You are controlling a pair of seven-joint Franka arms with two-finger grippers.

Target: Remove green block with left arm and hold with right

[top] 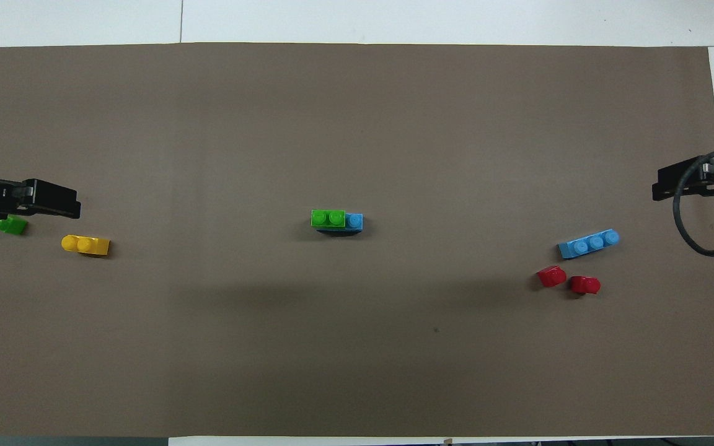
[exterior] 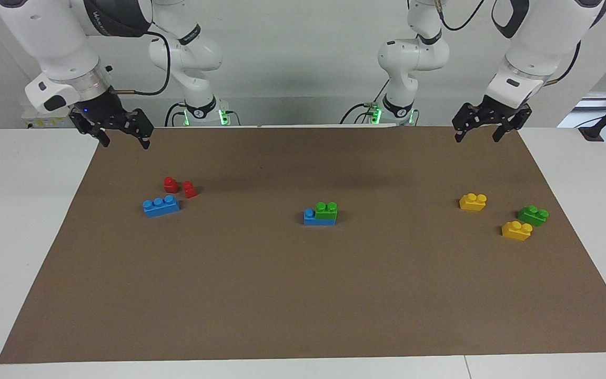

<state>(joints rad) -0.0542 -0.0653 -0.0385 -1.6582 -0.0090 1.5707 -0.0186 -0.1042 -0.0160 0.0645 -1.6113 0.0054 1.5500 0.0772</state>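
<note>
Seeing green block (exterior: 327, 210) pressed on blue brick (exterior: 319, 219), mid-mat, long axis across table; my left gripper (exterior: 484, 134) and right gripper (exterior: 122, 137) both hang spread, empty, about equally distant from block.

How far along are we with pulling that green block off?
Nothing done yet: the green block still sits on the blue brick mid-mat. The left gripper and right gripper hang open and empty above the mat's left and right edges. Holding, pulling and separating all remain.
</note>
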